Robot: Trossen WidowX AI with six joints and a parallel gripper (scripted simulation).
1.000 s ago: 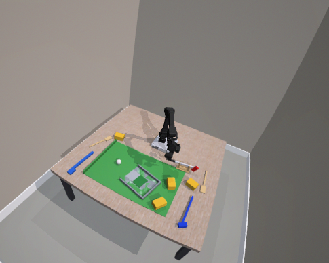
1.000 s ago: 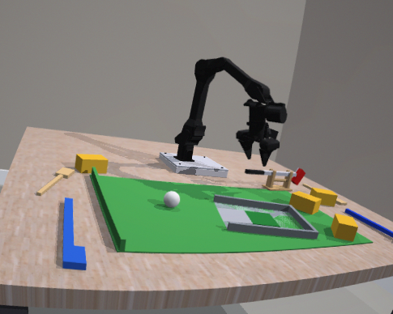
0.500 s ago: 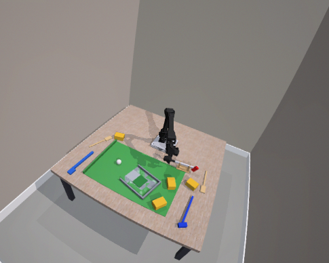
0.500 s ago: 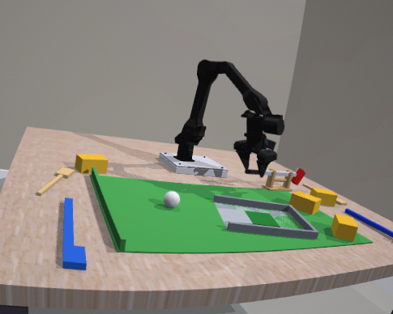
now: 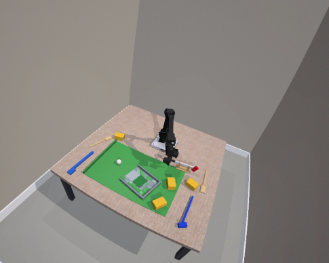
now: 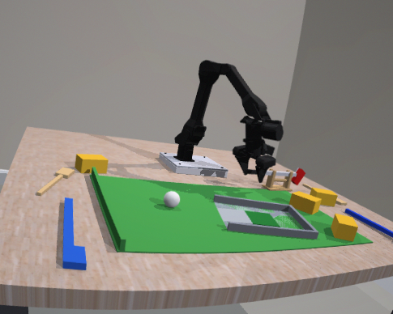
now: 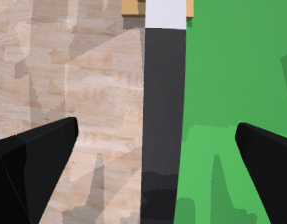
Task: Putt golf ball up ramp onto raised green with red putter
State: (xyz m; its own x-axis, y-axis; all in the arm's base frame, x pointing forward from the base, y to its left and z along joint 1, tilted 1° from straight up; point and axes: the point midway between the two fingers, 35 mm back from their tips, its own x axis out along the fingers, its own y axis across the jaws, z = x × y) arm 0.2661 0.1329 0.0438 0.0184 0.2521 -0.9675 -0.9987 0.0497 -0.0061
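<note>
Evidently the red putter is propped on a small wooden rack so its dark grip juts out for grasping. Just beside that rack, the hand is held fully open and empty, its fingers straddling the grip untouched. The golf ball is left well apart from the rack, on the green mat.

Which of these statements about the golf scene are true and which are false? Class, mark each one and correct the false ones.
1. The robot's black hand is open and holds nothing. True.
2. The white golf ball rests on the raised green inside the grey frame. False: it lies on the flat green mat, apart from the frame.
3. The red-headed putter lies across a small wooden stand. True.
4. The putter's dark grip lies between the hand's two fingers in the wrist view. True.
5. Both blue L-shaped putters lie on the green mat. False: the near blue putter and the far blue putter lie on the wooden table, off the mat.
</note>
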